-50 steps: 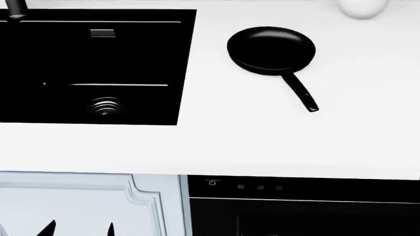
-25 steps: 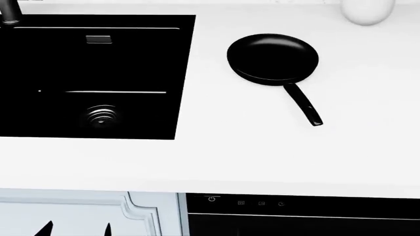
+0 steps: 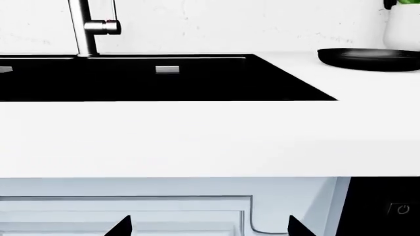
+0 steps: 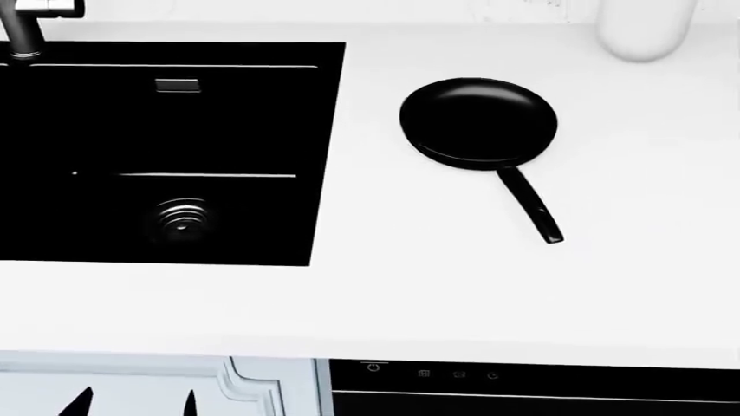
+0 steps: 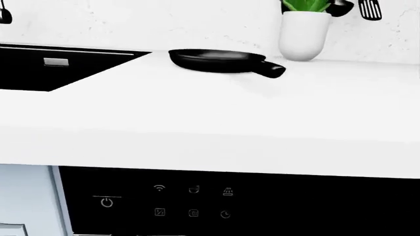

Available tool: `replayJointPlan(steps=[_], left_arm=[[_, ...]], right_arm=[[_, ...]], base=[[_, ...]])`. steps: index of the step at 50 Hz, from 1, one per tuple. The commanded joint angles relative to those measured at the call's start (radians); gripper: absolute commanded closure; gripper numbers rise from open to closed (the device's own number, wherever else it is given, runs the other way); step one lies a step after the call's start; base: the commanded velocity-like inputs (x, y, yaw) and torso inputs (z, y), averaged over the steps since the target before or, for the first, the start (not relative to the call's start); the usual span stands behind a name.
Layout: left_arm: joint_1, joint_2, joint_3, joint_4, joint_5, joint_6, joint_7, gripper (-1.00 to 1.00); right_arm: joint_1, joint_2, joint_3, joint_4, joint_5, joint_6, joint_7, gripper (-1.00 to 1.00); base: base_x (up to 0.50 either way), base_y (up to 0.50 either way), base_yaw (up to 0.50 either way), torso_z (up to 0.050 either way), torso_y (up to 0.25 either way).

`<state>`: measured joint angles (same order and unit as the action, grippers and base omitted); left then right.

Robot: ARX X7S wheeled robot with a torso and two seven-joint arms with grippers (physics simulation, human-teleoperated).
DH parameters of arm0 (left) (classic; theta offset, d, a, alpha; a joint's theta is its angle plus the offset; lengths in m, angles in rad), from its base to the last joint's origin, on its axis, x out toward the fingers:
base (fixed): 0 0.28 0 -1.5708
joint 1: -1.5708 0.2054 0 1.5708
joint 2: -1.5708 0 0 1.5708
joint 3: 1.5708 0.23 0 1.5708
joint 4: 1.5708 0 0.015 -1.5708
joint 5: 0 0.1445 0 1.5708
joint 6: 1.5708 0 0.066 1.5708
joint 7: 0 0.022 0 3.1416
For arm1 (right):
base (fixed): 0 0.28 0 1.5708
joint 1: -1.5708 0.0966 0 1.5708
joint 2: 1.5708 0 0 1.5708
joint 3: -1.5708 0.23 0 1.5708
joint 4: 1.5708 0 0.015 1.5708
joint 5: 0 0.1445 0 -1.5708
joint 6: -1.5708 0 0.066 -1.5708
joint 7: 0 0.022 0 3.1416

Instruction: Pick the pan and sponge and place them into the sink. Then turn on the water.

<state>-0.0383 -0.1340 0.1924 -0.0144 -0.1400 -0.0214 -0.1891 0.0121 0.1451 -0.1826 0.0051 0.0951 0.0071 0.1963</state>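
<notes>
The black pan [image 4: 477, 121] lies on the white counter to the right of the sink, its thin handle [image 4: 532, 206] pointing toward the front edge. It also shows in the right wrist view [image 5: 217, 60] and the left wrist view [image 3: 367, 59]. The black sink [image 4: 231, 113] is at the left, with a ringed drain [image 4: 182, 217]. My left gripper [image 4: 135, 406] is open and empty, low in front of the cabinet below the sink; its two dark tips show in the left wrist view [image 3: 210, 228]. The right gripper is not in view. No sponge is in view.
A steel faucet [image 4: 23, 30] stands behind the sink. A white plant pot [image 4: 643, 26] stands at the back right, behind the pan. A black appliance control panel [image 4: 521, 386] sits under the counter below the pan, with a pale cabinet door [image 4: 116, 386] to its left.
The head view has shifted, so the sink, pan and counter edge sit lower in the picture and the faucet head shows. The pan has not moved on the counter.
</notes>
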Motion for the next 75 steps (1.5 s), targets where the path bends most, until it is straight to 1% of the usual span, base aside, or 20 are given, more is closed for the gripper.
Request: replayJointPlan(steps=[1, 21, 38, 41, 44, 45, 46, 47, 48, 50, 51, 56, 62, 63, 64, 66, 69, 73, 74, 75], left_arm=[[0.002, -0.010, 0.009, 0.004, -0.004, 0.008, -0.009, -1.00], [-0.006, -0.015, 0.025, 0.001, -0.016, 0.012, -0.023, -1.00], [0.010, -0.035, 0.022, 0.001, -0.043, 0.033, -0.020, -1.00], [0.011, -0.038, 0.020, 0.016, -0.088, 0.002, 0.004, -1.00], [0.017, -0.039, 0.007, 0.052, -0.083, -0.028, -0.034, -1.00], [0.024, -0.046, -0.001, 0.093, -0.103, -0.060, -0.037, -1.00], [0.012, -0.048, -0.011, 0.136, -0.100, -0.155, -0.086, -1.00], [0.005, -0.058, 0.007, 0.176, -0.097, -0.183, -0.078, -1.00], [-0.007, -0.061, -0.015, 0.221, -0.184, -0.273, -0.061, -1.00], [-0.022, -0.078, -0.015, 0.289, -0.213, -0.335, -0.058, -1.00], [-0.027, -0.097, -0.015, 0.366, -0.221, -0.385, -0.073, -1.00], [-0.076, -0.125, -0.039, 0.518, -0.292, -0.547, -0.115, -1.00], [-0.156, -0.156, -0.095, 0.634, -0.423, -0.728, -0.142, -1.00], [-0.183, -0.153, -0.131, 0.644, -0.499, -0.775, -0.135, -1.00], [-0.214, -0.165, -0.142, 0.649, -0.504, -0.806, -0.153, -1.00], [-0.275, -0.174, -0.199, 0.650, -0.588, -0.888, -0.170, -1.00], [-0.364, -0.222, -0.217, 0.635, -0.637, -0.977, -0.170, -1.00], [-0.437, -0.273, -0.288, 0.619, -0.707, -1.069, -0.184, -1.00], [-0.458, -0.235, -0.353, 0.572, -0.805, -1.141, -0.217, -1.00], [-0.456, -0.267, -0.314, 0.570, -0.738, -1.102, -0.205, -1.00]], right_arm=[[0.002, 0.006, -0.008, 0.002, 0.004, 0.001, 0.012, -1.00], [0.007, 0.015, -0.021, 0.005, 0.014, 0.001, 0.023, -1.00], [0.008, 0.023, -0.032, 0.008, 0.024, 0.001, 0.031, -1.00], [0.017, 0.017, -0.027, 0.017, 0.044, 0.019, 0.031, -1.00], [0.009, 0.020, -0.024, -0.047, 0.050, 0.059, 0.046, -1.00], [0.005, 0.024, -0.025, -0.094, 0.060, 0.075, 0.044, -1.00], [0.005, 0.031, -0.025, -0.144, 0.072, 0.090, 0.038, -1.00], [0.014, 0.045, -0.029, -0.192, 0.051, 0.148, 0.056, -1.00], [0.024, 0.051, -0.019, -0.220, 0.113, 0.197, 0.022, -1.00], [0.031, 0.054, 0.015, -0.287, 0.157, 0.253, 0.042, -1.00], [0.037, 0.067, 0.015, -0.340, 0.157, 0.306, 0.056, -1.00], [0.079, 0.136, 0.030, -0.561, 0.176, 0.520, 0.091, -1.00], [0.147, 0.203, 0.144, -0.777, 0.310, 0.773, 0.113, -1.00], [0.170, 0.197, 0.204, -0.817, 0.392, 0.823, 0.104, -1.00], [0.207, 0.215, 0.232, -0.853, 0.437, 0.896, 0.111, -1.00], [0.287, 0.257, 0.288, -0.893, 0.518, 1.027, 0.120, -1.00], [0.422, 0.308, 0.360, -0.869, 0.620, 1.172, 0.108, -1.00], [0.539, 0.336, 0.460, -0.806, 0.742, 1.286, 0.073, -1.00], [0.550, 0.338, 0.483, -0.799, 0.758, 1.298, 0.072, -1.00], [0.561, 0.374, 0.452, -0.796, 0.734, 1.314, 0.084, -1.00]], base=[[0.00, 0.00, 0.00, 0.050, 0.000], [0.00, 0.00, 0.00, 0.050, 0.000], [0.00, 0.00, 0.00, 0.000, 0.000], [0.00, 0.00, 0.00, 0.000, 0.000], [0.00, 0.00, 0.00, 0.000, 0.000], [0.00, 0.00, 0.00, 0.000, 0.000], [0.00, 0.00, 0.00, 0.000, 0.000], [0.00, 0.00, 0.00, 0.000, 0.000], [0.00, 0.00, 0.00, 0.000, 0.000], [0.00, 0.00, 0.00, 0.000, 0.000], [0.00, 0.00, 0.00, 0.000, 0.000], [0.00, 0.00, 0.00, 0.000, 0.000], [0.00, 0.00, 0.00, 0.000, 0.000], [0.00, 0.00, 0.00, 0.000, 0.000], [0.00, 0.00, 0.00, 0.000, 0.000], [0.00, 0.00, 0.00, 0.000, 0.000], [0.00, 0.00, 0.00, 0.000, 0.000], [0.00, 0.00, 0.00, 0.000, 0.000], [0.00, 0.00, 0.00, 0.000, 0.000], [0.00, 0.00, 0.00, 0.000, 0.000]])
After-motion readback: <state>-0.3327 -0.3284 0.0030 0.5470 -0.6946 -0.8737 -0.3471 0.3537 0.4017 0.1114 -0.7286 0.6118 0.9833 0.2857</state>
